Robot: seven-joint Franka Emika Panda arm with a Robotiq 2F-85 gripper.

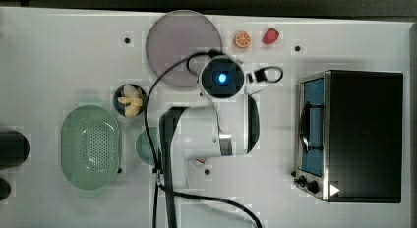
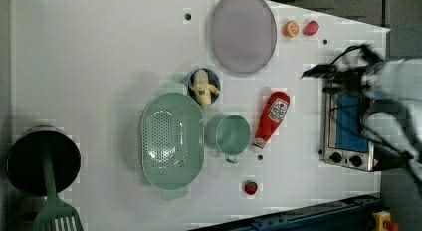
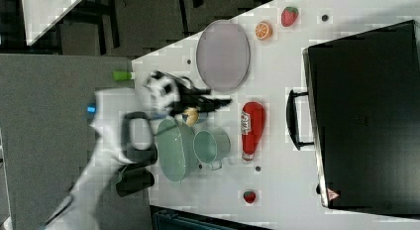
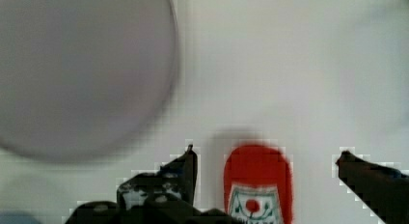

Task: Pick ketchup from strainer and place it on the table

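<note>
Jaws standing wide: gripper [image 4: 265, 159] is hovering above, untouching, the glossy red ketchup [image 2: 271, 119] lying on the white table [image 2: 99, 52], at three o'clock from the perforated green strainer [image 2: 171, 139]; top view's arm is hiding it.

End effector [image 4: 265, 159] fingers spread wide, empty

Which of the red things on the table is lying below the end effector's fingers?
The ketchup, long with a white label, lies on the table below the open fingers. The two strawberries are small and sit far off.
</note>
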